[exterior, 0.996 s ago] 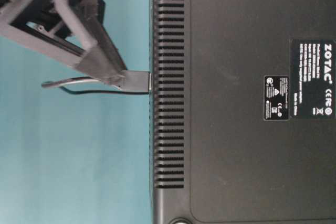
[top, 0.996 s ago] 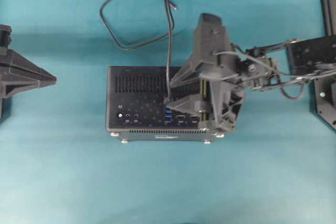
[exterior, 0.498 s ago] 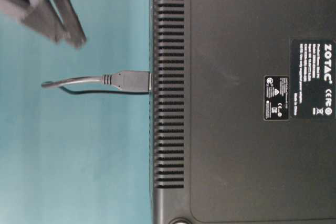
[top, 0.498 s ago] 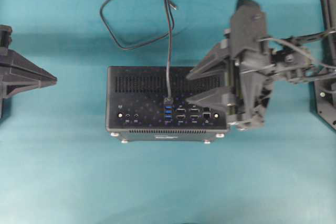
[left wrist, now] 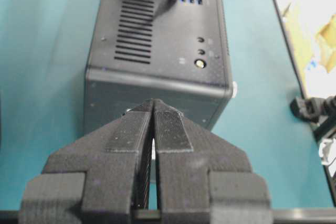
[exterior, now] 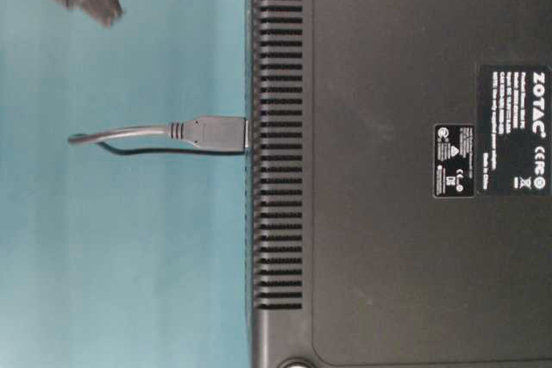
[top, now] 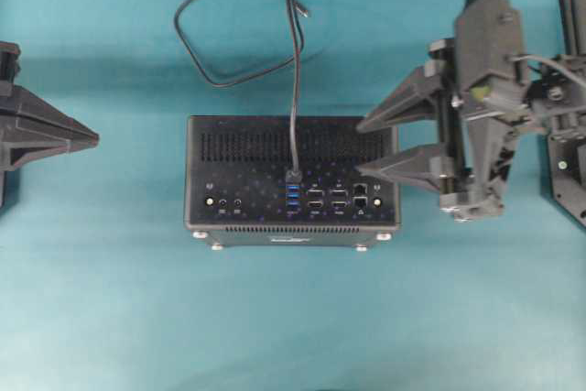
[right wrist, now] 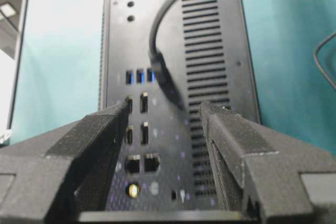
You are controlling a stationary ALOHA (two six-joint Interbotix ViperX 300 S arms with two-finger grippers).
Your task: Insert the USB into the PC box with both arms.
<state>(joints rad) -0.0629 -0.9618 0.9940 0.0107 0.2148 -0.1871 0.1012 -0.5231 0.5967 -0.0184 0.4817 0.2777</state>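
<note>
Right gripper [top: 366, 146], black with pointed triangular printed jaws, stands open and empty beside the right end of the PC box [top: 247, 139], a black rectangular mini computer case with vent slots and small silver feet. Jaw tips are near the case's right edge; whether they clear it cannot be told from overhead. In the right wrist view the two jaws frame the port panel with a wide gap and nothing between them.

Left gripper [left wrist: 153, 109], same black printed type, is closed with jaws pressed together and holds nothing. It sits off the left end of the case, tip pointing at the end wall; the left wrist view places it close, contact not resolvable.

The USB [top: 295, 174], a small black rectangular plug on a thin black cable, sits in the port panel just above the row of blue ports. The table-level view shows the plug [exterior: 216, 134] butted against the case edge, body level, cable trailing off toward the left. The rest of the cable runs across the case top and lies as a loop on the teal desk [top: 110, 299] behind the box.

Judgement: insertion looks done or nearly so; seating depth cannot be confirmed.

Risks:
- Right jaw tips, if swung toward the panel, could snag the cable and lever the plug out.
- Cable loop is slack; any drag on it pulls sideways on the plug.
- Left gripper nudging the end wall would shift the unrestrained case.
</note>
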